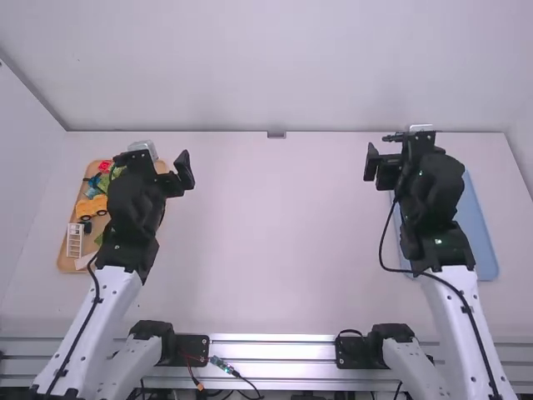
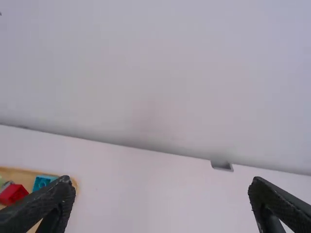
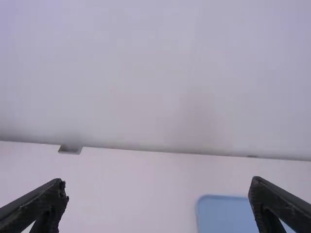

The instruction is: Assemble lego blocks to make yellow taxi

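Left arm (image 1: 119,293), white-linked, black-jointed, black cable (image 1: 92,302) clipped along it | Right arm (image 1: 450,310), matching white and black, its dark cable (image 1: 382,242) looping outward | Black mounting plates (image 1: 196,345) on the silver rail (image 1: 275,350)

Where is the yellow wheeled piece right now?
In the high view, the yellow wheeled piece lies on the tan tray at the left side of the table, beyond the white lattice piece, left of the left arm.

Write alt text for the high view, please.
A left robot arm and a right robot arm hang over a white table. The left partly hides a tan tray of colourful toy bricks; the right partly hides a blue tray.
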Motion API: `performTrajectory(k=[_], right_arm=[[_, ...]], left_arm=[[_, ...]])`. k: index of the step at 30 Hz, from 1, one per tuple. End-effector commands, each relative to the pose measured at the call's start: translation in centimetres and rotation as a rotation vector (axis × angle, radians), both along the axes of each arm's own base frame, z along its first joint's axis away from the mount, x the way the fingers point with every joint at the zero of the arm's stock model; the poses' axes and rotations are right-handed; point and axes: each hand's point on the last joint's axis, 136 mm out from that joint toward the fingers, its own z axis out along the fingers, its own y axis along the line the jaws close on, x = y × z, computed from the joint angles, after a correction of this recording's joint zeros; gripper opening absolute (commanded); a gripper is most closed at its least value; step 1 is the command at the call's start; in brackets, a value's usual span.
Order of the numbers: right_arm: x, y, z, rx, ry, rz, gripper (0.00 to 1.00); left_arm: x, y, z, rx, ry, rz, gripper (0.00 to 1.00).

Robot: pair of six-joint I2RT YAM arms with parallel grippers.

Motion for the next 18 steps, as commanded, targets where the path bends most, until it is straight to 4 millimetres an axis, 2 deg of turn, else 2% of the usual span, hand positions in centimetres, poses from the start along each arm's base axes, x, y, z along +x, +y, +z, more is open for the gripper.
performTrajectory(k=[1, 10, 14, 18], right_arm=[[0.8, 0.0, 1.4, 0.005, -0.005, -0.008, 0.99], [3.1, 0.2, -0.1, -0.001, 0.116, -0.001, 0.99], [4.2, 0.4, -2.2, 0.009, 0.172, -0.002, 0.99], [5.2, 0.4, -4.2, 0.006, 0.222, -0.004, 0.99]], left_arm=[[0.5, 0.1, -0.1, -0.003, 0.013, 0.011, 0.98], [1.5, 1.0, -4.4, -0.081, 0.144, 0.063, 0.99], [1.6, 2.2, -6.7, -0.107, 0.217, 0.127, 0.99], [1.1, 2.9, -7.5, -0.132, 0.249, 0.182, 0.99]])
